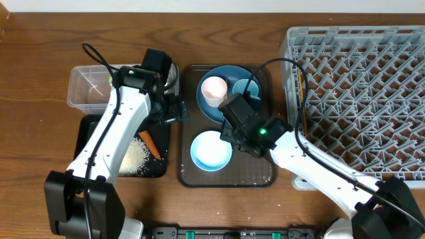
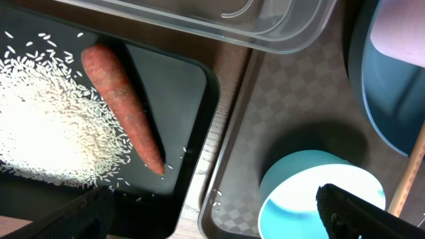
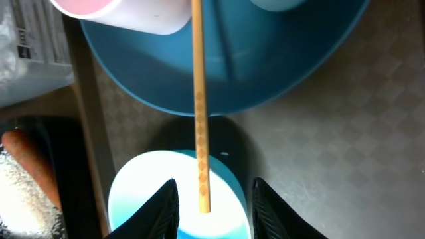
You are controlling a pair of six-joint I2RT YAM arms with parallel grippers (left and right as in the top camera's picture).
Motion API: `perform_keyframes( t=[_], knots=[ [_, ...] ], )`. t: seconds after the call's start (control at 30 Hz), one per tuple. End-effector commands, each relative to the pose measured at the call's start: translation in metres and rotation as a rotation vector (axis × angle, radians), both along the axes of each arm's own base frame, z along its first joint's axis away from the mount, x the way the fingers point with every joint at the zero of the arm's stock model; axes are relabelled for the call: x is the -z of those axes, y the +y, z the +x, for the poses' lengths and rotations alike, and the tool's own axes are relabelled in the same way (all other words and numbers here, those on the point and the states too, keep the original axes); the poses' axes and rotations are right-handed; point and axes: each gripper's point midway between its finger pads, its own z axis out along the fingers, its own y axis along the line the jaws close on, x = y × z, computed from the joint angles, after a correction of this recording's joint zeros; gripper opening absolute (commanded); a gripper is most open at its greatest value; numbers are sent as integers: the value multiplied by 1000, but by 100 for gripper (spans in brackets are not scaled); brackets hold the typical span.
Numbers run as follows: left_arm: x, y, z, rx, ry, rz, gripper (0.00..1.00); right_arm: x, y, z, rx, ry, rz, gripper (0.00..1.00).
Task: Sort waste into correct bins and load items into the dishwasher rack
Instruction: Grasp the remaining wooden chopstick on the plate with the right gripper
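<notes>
A wooden chopstick (image 3: 199,99) lies from the blue plate (image 1: 226,72) across the white-and-blue bowl (image 1: 211,151), and its end sits between the open fingers of my right gripper (image 3: 212,206), untouched. In the overhead view my right gripper (image 1: 232,123) hovers over the plate's near edge. The pink cup (image 1: 213,88) and the light blue cup (image 1: 247,86) stand on the plate. My left gripper (image 2: 212,219) is open and empty over the gap between the black bin (image 1: 86,133) and the tray. The carrot (image 2: 123,106) and rice (image 2: 46,133) lie in the black bin.
The brown tray (image 1: 246,172) holds the plate and bowl. The clear bin (image 1: 83,89) stands behind the black bin, with a crumpled silver wrapper (image 3: 26,46) in it. The grey dishwasher rack (image 1: 358,93) fills the right side. Only my right gripper is over the tray.
</notes>
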Motion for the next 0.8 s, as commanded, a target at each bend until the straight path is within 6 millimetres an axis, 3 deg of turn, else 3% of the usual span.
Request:
perform_keyframes(
  t=[0.0, 0.3, 0.63, 0.7, 0.77],
  knots=[
    [-7, 2, 1, 12, -21, 6, 99, 11, -3, -3, 22, 8, -6, 33],
    [-7, 2, 1, 12, -21, 6, 99, 18, 4, -8, 0, 18, 3, 33],
    [-7, 2, 1, 12, -21, 6, 99, 43, 12, -7, -17, 40, -21, 34],
    [-7, 2, 1, 12, -21, 6, 99, 43, 12, -7, -18, 39, -21, 31],
    [-7, 2, 1, 12, -21, 6, 99, 40, 13, -6, -41, 28, -25, 18]
  ],
)
